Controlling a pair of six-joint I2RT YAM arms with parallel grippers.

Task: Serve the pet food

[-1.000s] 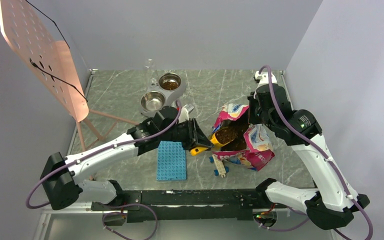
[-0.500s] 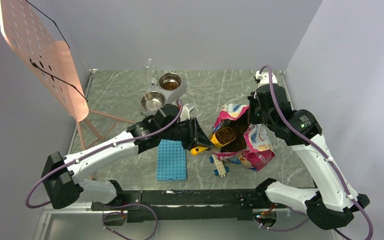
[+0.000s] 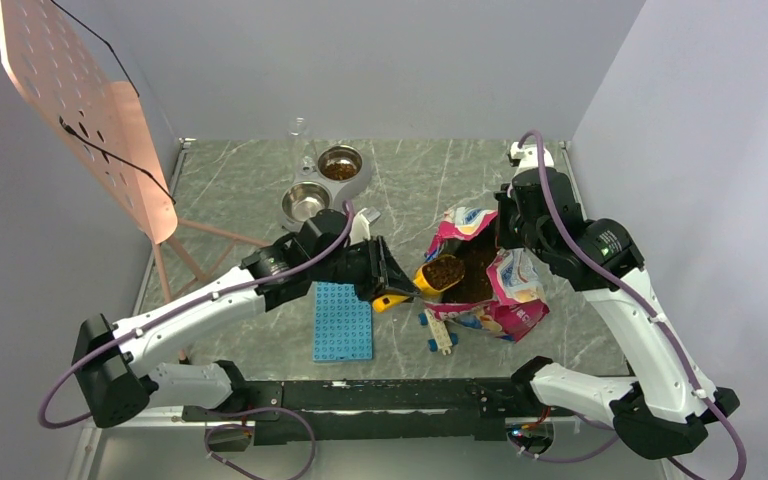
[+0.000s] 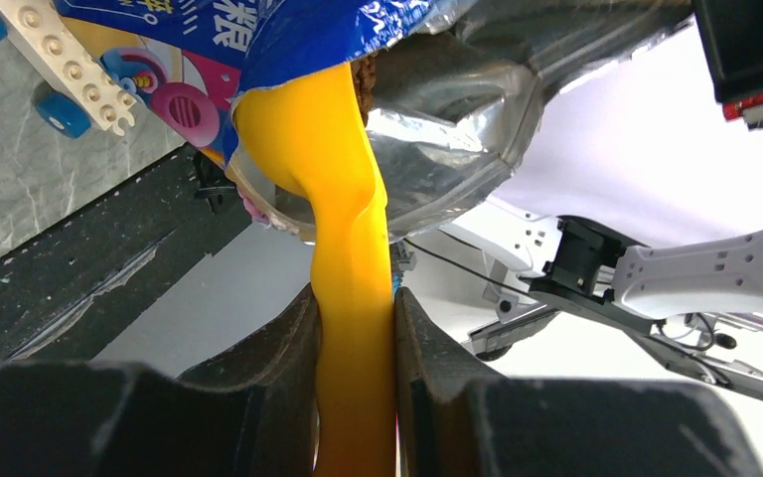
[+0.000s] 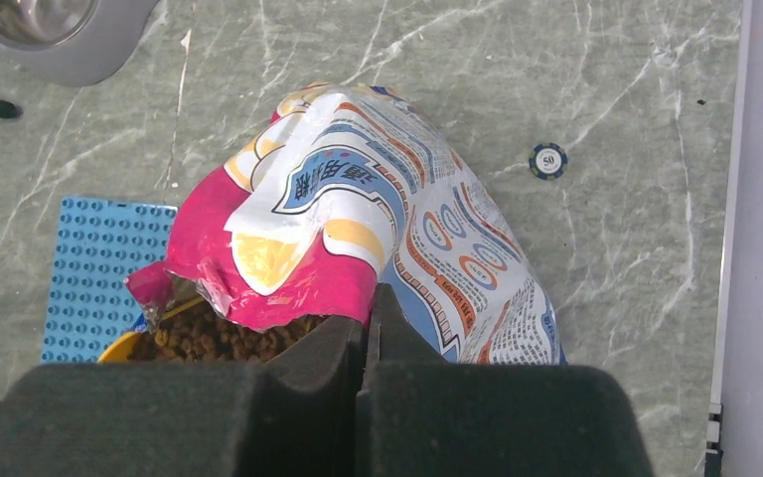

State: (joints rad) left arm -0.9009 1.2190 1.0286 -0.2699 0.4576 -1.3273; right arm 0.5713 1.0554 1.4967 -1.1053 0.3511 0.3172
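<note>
left claw (image 4: 355,310) nips scoop (image 4: 308,149), right claw (image 5: 366,328) — bag (image 5: 378,199)

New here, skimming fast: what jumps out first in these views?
The yellow scoop, heaped with brown pet food, is at the mouth of the pink bag mid-table, its handle clamped in the left claw. The right claw pinches the bag's rim. Behind, the steel double bowl has food in its far cup only.

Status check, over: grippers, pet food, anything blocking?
Left gripper shut on yellow scoop handle; right gripper shut on bag edge. Scoop loaded with kibble at bag mouth. Near bowl empty; blue baseplate lies off that path.
</note>
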